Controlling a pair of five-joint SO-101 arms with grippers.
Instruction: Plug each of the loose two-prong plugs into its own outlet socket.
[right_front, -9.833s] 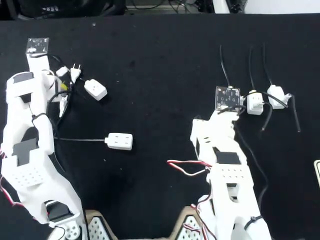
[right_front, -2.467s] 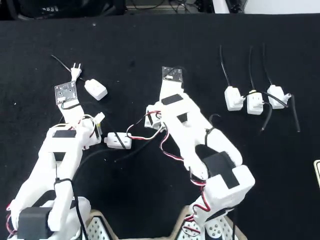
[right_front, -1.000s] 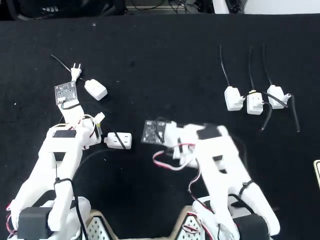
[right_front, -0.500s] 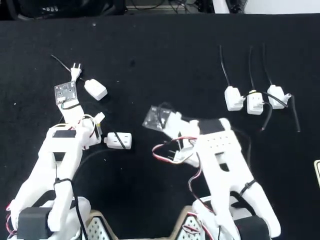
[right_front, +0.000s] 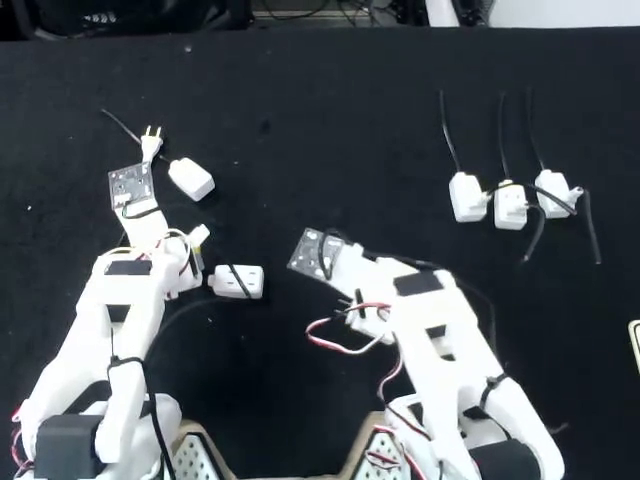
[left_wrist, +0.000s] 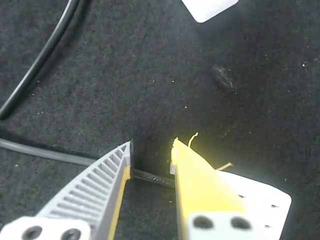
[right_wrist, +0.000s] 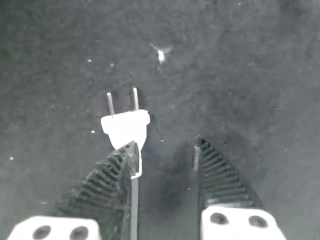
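A white two-prong plug (right_wrist: 124, 125) lies on the black mat, prongs pointing away, against the tip of one dark finger (right_wrist: 112, 175) of my right gripper (right_wrist: 164, 145). That gripper is open, and the plug's cord runs along the finger's inner edge. My right arm (right_front: 420, 300) is at the table's middle. Another loose plug (right_front: 151, 138) lies at the back left beside a white outlet (right_front: 190, 178). A second outlet (right_front: 238, 282) sits by my left arm (right_front: 130, 290). My left gripper (left_wrist: 151, 147) is slightly open low over a thin black cord (left_wrist: 150, 177).
Three white outlet blocks (right_front: 465, 196), (right_front: 510, 207), (right_front: 553, 190) with black cords stand at the back right. A thick black cable (left_wrist: 40, 60) crosses the mat near my left gripper. Red and white wires (right_front: 340, 335) hang from the right arm.
My right arm has moved in from the right toward the table's centre and turned sharply. The left arm has pulled back from the far left.
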